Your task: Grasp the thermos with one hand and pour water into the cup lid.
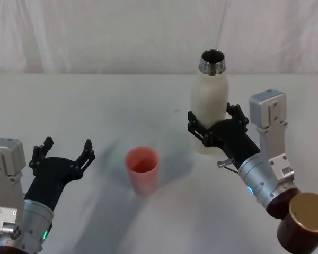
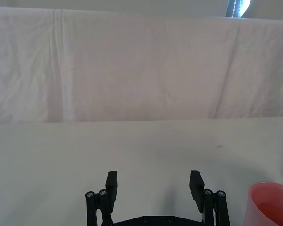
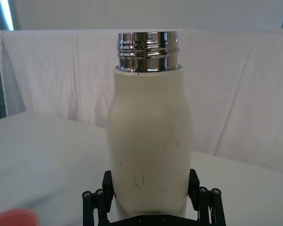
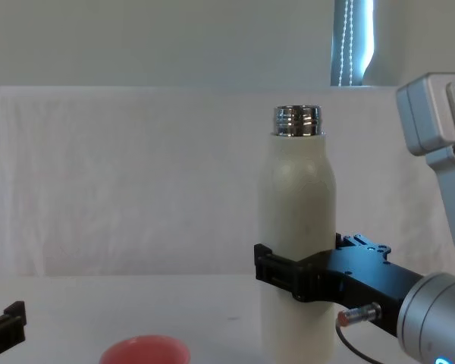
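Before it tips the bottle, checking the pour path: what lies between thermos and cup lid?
Nothing: in the head view, bare table separates the thermos from the cup lid.

Soft even light, faint shadows on the table point(image 1: 95, 106).

We see a white, matte tabletop point(image 1: 95, 106) reaching back to a white cloth backdrop point(image 1: 95, 32). Two things stand directly on it. The thermos point(image 1: 209, 106) is upright toward the right rear, its chrome neck open at the top. The cup lid point(image 1: 142, 168) stands mouth up nearer the front, to the left of the thermos and well apart from it. Soft grey shadows spread on the tabletop around and in front of the cup lid.
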Robot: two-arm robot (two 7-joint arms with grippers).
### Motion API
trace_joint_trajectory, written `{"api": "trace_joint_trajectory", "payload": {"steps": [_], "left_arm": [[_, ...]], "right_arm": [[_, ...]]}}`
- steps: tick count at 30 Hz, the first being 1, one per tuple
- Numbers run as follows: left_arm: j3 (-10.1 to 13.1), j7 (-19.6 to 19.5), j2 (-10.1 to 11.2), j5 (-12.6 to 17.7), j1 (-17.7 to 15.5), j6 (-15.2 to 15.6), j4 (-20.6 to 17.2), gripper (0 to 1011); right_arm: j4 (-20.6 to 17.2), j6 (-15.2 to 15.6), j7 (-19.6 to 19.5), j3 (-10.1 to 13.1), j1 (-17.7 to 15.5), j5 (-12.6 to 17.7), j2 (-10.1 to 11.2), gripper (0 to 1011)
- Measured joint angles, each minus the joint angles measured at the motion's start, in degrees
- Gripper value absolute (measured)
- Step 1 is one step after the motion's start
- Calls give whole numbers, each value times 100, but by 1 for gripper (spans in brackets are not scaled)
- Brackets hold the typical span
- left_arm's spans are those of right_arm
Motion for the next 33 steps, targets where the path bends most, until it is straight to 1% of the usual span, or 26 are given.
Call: {"api": "trace_joint_trajectory", "payload": {"steps": [3,5,6,9,11,13,15,21,22,24,25,26,27,29,32,33], "left_arm": [[0,0,0,0,0,0,0,1001],[0,0,0,0,0,0,0,1001],[0,0,0,0,0,0,0,1001],[0,0,0,0,0,0,0,1001],[0,0,0,0,0,0,0,1001],[0,0,0,0,0,0,0,1001],[0,0,0,0,0,0,0,1001],[0,0,0,0,0,0,0,1001],[0,0,0,0,0,0,0,1001],[0,0,0,0,0,0,0,1001],[0,0,0,0,0,0,0,1001],[0,0,0,0,0,0,0,1001],[0,0,0,0,0,0,0,1001],[0,0,0,0,0,0,0,1001],[0,0,0,0,0,0,0,1001],[0,0,0,0,0,0,0,1001]], "right_arm": [[-19,-41,-17,-40,4,-129,61,950],[-41,-83,-37,-85,14,-277,125,950],[-54,-114,-59,-121,22,-398,168,950],[-75,-173,-85,-178,32,-601,242,950],[-85,-237,-113,-229,44,-808,307,950],[-87,-275,-126,-264,51,-933,346,949],[-95,-350,-161,-328,62,-1189,420,950],[-83,-477,-223,-430,89,-1646,530,949],[-71,-516,-252,-456,96,-1779,558,950],[-54,-558,-290,-487,108,-1928,588,949],[-38,-599,-332,-521,120,-2092,620,949],[-38,-599,-332,-521,120,-2092,620,949],[-29,-621,-352,-537,126,-2172,637,950],[24,-699,-444,-608,150,-2472,703,949],[65,-748,-525,-664,163,-2706,748,949],[94,-776,-582,-697,168,-2853,771,950]]}}
